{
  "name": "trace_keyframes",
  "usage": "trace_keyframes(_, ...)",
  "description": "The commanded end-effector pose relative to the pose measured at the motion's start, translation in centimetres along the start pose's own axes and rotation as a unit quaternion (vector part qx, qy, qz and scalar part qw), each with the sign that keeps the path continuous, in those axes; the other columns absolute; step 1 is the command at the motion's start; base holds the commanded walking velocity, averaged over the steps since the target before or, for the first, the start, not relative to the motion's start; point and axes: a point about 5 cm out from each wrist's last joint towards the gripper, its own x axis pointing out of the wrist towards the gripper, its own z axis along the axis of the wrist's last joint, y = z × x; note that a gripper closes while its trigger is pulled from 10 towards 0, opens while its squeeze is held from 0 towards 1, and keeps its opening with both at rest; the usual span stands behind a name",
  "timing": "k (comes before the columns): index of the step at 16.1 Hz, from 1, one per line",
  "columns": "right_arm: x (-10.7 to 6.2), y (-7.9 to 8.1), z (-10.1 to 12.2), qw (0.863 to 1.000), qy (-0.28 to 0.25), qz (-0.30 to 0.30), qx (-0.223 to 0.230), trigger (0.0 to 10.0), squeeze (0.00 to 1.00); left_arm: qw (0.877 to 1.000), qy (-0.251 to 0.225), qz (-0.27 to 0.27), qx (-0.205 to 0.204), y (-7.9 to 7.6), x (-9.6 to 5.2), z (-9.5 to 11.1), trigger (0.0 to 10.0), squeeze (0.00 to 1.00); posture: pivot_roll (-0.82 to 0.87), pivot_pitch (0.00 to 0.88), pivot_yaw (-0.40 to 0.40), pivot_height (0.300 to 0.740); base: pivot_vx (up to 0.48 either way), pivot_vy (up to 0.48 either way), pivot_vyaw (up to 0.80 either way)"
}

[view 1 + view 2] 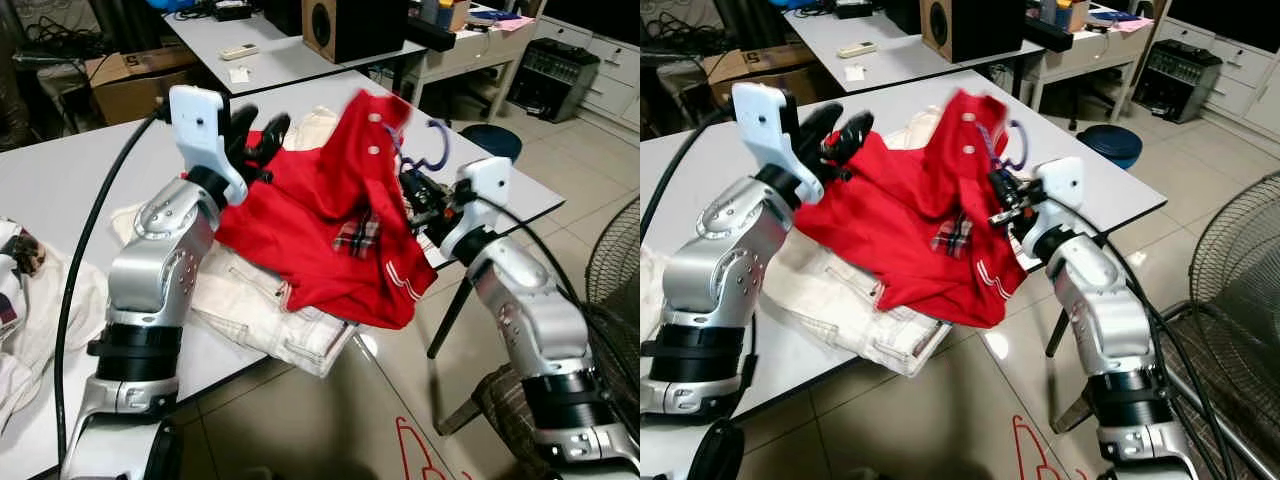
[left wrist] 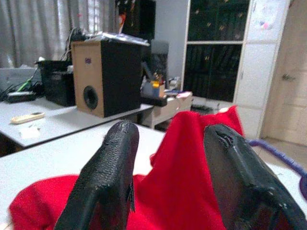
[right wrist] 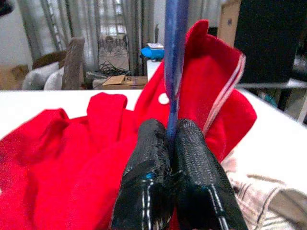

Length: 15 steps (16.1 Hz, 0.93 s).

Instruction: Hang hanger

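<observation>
- Right hand [image 3: 171,143] is clamped on the thin purple plastic hanger [image 1: 437,150], inside the red buttoned jacket [image 1: 320,225].
- Left hand [image 2: 168,177], fingers spread, hovers over the jacket above the white worktop [image 1: 60,180].

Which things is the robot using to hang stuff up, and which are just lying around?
For the job: blue hanger, red shirt, right gripper pinching the hanger, left gripper open at the shirt.

Just lying about: white clothes, speaker, cardboard box, fan.
</observation>
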Motion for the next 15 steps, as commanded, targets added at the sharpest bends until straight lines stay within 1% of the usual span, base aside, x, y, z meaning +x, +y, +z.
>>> trace_keyframes(1, -0.4, 0.7, 0.6, 0.998, -0.021, 0.025, -0.053, 10.0, 0.00, 1.000, -0.012, -0.024, -0.009, -0.7, 0.5, 0.5, 10.0, 0.00, 0.02, 0.000, 0.041, 0.740, 0.000, 0.000, 0.00)
trace_keyframes(2, -0.4, 1.1, 0.6, 0.996, -0.021, 0.037, -0.077, 10.0, 0.00, 0.998, -0.017, -0.054, -0.013, -1.5, 0.7, 0.7, 10.0, 0.00, 0.02, 0.000, 0.041, 0.740, 0.000, 0.000, 0.00)
trace_keyframes(3, -0.4, 1.6, 0.4, 0.994, -0.018, 0.052, -0.098, 10.0, 0.00, 0.991, -0.016, -0.124, -0.051, -3.4, 0.9, 0.7, 10.0, 0.71, 0.03, 0.000, 0.034, 0.740, 0.000, 0.000, 0.00)
trace_keyframes(4, -0.4, 1.9, 0.4, 0.992, -0.019, 0.059, -0.106, 10.0, 0.00, 0.985, -0.009, -0.157, -0.066, -4.4, 1.1, 0.7, 10.0, 1.00, 0.03, 0.000, 0.034, 0.740, 0.000, 0.000, 0.00)
trace_keyframes(5, -0.3, 2.4, 0.4, 0.990, -0.026, 0.078, -0.112, 10.0, 0.00, 0.980, 0.006, -0.182, -0.082, -5.5, 1.7, 0.1, 10.0, 1.00, 0.03, 0.000, 0.032, 0.740, 0.000, 0.000, 0.00)
trace_keyframes(6, -0.2, 2.7, 0.5, 0.990, -0.034, 0.088, -0.109, 10.0, 0.00, 0.980, 0.011, -0.172, -0.096, -5.6, 2.2, -0.5, 10.0, 1.00, 0.04, 0.000, 0.031, 0.740, 0.000, 0.000, 0.00)
trace_keyframes(7, -0.2, 2.9, 0.4, 0.989, -0.038, 0.094, -0.109, 10.0, 0.00, 0.986, 0.021, -0.141, -0.086, -5.1, 3.1, -1.4, 10.0, 1.00, 0.03, 0.000, 0.032, 0.740, 0.000, 0.000, 0.00)
trace_keyframes(8, -0.2, 3.0, 0.3, 0.987, -0.035, 0.102, -0.115, 10.0, 0.00, 0.987, 0.030, -0.129, -0.094, -4.8, 3.8, -2.0, 10.0, 1.00, 0.03, 0.000, 0.037, 0.740, 0.000, 0.000, 0.00)
trace_keyframes(9, -0.2, 3.1, 0.2, 0.985, -0.035, 0.107, -0.129, 10.0, 0.00, 0.987, 0.029, -0.124, -0.100, -4.6, 4.6, -2.1, 10.0, 0.00, 0.03, 0.000, 0.037, 0.740, 0.000, 0.000, 0.00)
trace_keyframes(10, -0.2, 3.3, 0.3, 0.985, -0.038, 0.109, -0.131, 10.0, 0.00, 0.991, 0.029, -0.108, -0.076, -4.2, 4.9, -2.1, 10.0, 0.00, 0.01, 0.000, 0.050, 0.740, 0.000, 0.000, 0.00)
trace_keyframes(11, -0.2, 3.4, 0.4, 0.984, -0.039, 0.110, -0.131, 10.0, 0.00, 0.992, 0.027, -0.098, -0.071, -3.9, 5.1, -2.0, 10.0, 0.00, 0.01, 0.000, 0.055, 0.740, 0.000, 0.000, 0.00)
trace_keyframes(12, -0.2, 3.4, 0.4, 0.984, -0.042, 0.110, -0.133, 10.0, 0.00, 0.995, 0.015, -0.082, -0.048, -3.4, 5.3, -1.7, 10.0, 0.00, 0.01, 0.000, 0.056, 0.740, 0.000, 0.000, 0.00)
trace_keyframes(13, -0.3, 3.3, 0.4, 0.984, -0.043, 0.110, -0.134, 10.0, 0.00, 0.995, -0.005, -0.081, -0.051, -3.2, 5.2, -1.3, 10.0, 0.00, 0.01, 0.000, 0.064, 0.740, 0.000, 0.000, 0.00)
trace_keyframes(14, -0.3, 3.2, 0.4, 0.984, -0.043, 0.106, -0.134, 10.0, 0.00, 0.989, -0.029, -0.123, -0.082, -3.6, 4.7, -1.0, 10.0, 0.00, 0.01, 0.000, 0.063, 0.740, 0.000, 0.000, 0.00)
trace_keyframes(15, -0.4, 3.2, 0.4, 0.985, -0.044, 0.105, -0.132, 10.0, 0.00, 0.984, -0.037, -0.148, -0.089, -4.0, 4.3, -1.0, 10.0, 0.00, 0.01, 0.000, 0.060, 0.740, 0.000, 0.000, 0.00)
